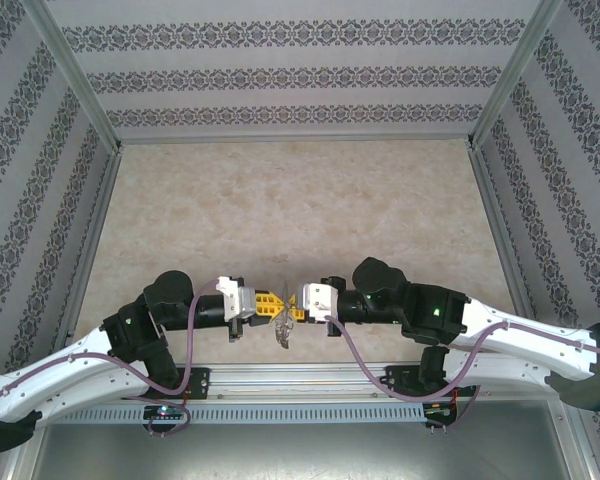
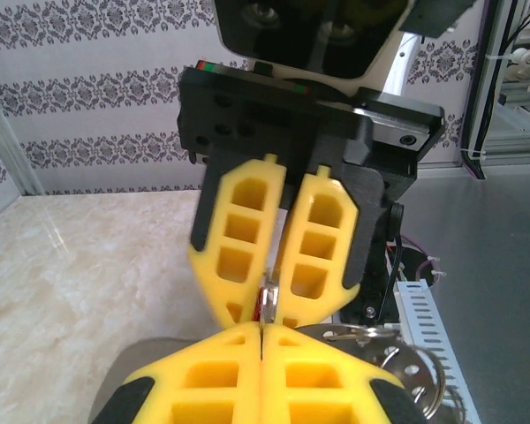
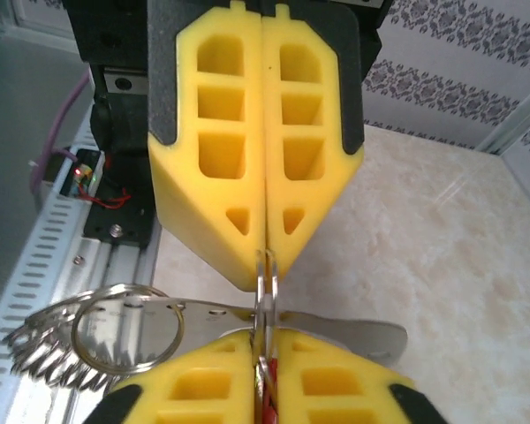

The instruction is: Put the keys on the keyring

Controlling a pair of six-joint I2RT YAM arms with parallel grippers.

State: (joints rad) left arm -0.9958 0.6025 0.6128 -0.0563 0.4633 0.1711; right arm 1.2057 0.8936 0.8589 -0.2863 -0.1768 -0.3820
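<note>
Top view: both arms meet tip to tip at lower centre. The left gripper (image 1: pixel 270 306) & right gripper (image 1: pixel 292 308) face each other just above the near metal rail (image 1: pixel 310 380). The keyring (image 1: pixel 280 328) hangs below the meeting pt, over the table's near edge. The rest of the marble-look tabletop (image 1: pixel 300 200) lies bare above the grippers, w/ lots of room toward the top, left & right of frame. Patterned walls (image 1: pixel 290 70) w/ alu posts close off those three sides.

Right wrist view: left gripper (image 3: pixel 265 265) comes in from the top, yellow fingers pressed flat together, a thin metal loop edge-on in the seam at the tips, so it's pinching the keyring (image 3: pixel 44 349). The main loop & its silvery fringe sag to lower left, over the slotted rail. Right gripper (image 3: pixel 263 340) at bottom has its jaws also closed tight, w/ the red key (image 3: pixel 264 397) as a red sliver in the seam. A flat silver blade sticks out sideways across the tips. The tips of the two grippers nearly touch.

Left wrist view: same pinch, w/ part of the ring at lower right.
</note>
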